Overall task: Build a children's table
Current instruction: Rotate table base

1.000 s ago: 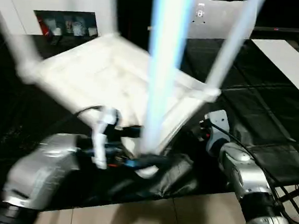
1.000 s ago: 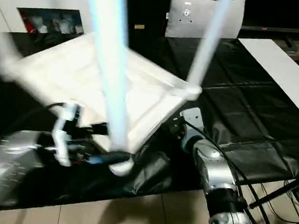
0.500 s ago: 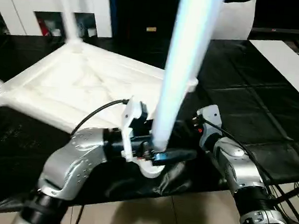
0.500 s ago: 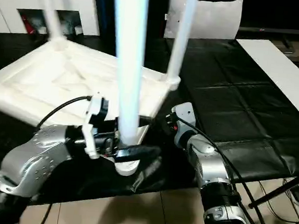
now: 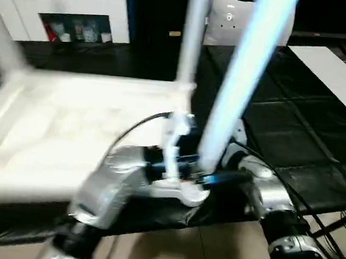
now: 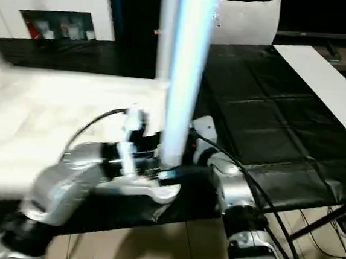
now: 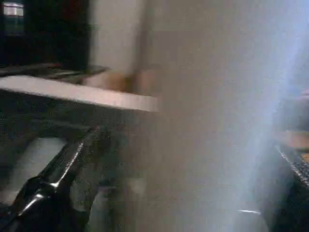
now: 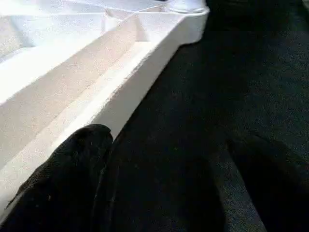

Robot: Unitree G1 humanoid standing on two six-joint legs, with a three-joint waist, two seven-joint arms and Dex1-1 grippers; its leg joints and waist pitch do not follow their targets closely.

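the white plastic table top (image 5: 69, 138) lies ribbed underside up on a black mat (image 5: 294, 128), smooth tapered tube legs rising from its round corner sockets, one at the far left (image 5: 1, 48) and one at the far corner (image 5: 193, 40). the left gripper (image 5: 208, 180) has its black fingers spread wide around the foot of the near leg (image 5: 243, 87), a pale glossy tube standing in the near corner socket (image 5: 182, 194). beside it the right gripper (image 8: 159, 193) also has its fingers parted, one finger (image 8: 63, 179) just beside the top's smooth side wall; behind stand a white cabinet (image 5: 56, 4), a grey-white cushion (image 5: 237, 20) and a flat white board (image 5: 342, 71).
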